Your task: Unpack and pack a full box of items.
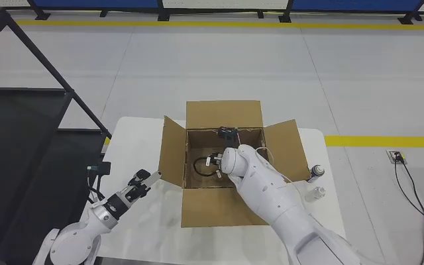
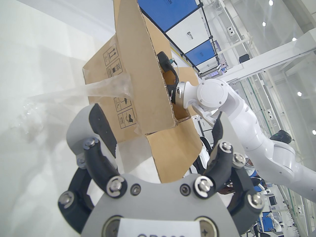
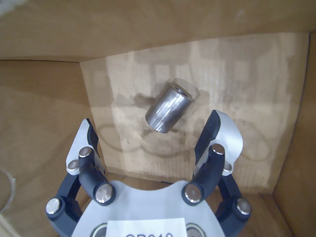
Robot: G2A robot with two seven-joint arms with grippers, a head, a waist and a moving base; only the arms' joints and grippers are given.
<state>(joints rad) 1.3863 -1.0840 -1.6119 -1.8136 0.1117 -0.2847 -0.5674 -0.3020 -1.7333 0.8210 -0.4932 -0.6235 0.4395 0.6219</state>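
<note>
An open cardboard box stands in the middle of the white table with its flaps spread. On the box floor lies a short grey metal cylinder on its side. My right gripper hangs inside the box just above the cylinder, open, one finger on either side of it and not touching it. From above, the right arm goes down into the box. My left gripper is over the table to the left of the box, open and empty.
Two small bottles stand on the table to the right of the box. A strip of clear film sticks out from the box's left side. A black metal frame stands beside the table's left end.
</note>
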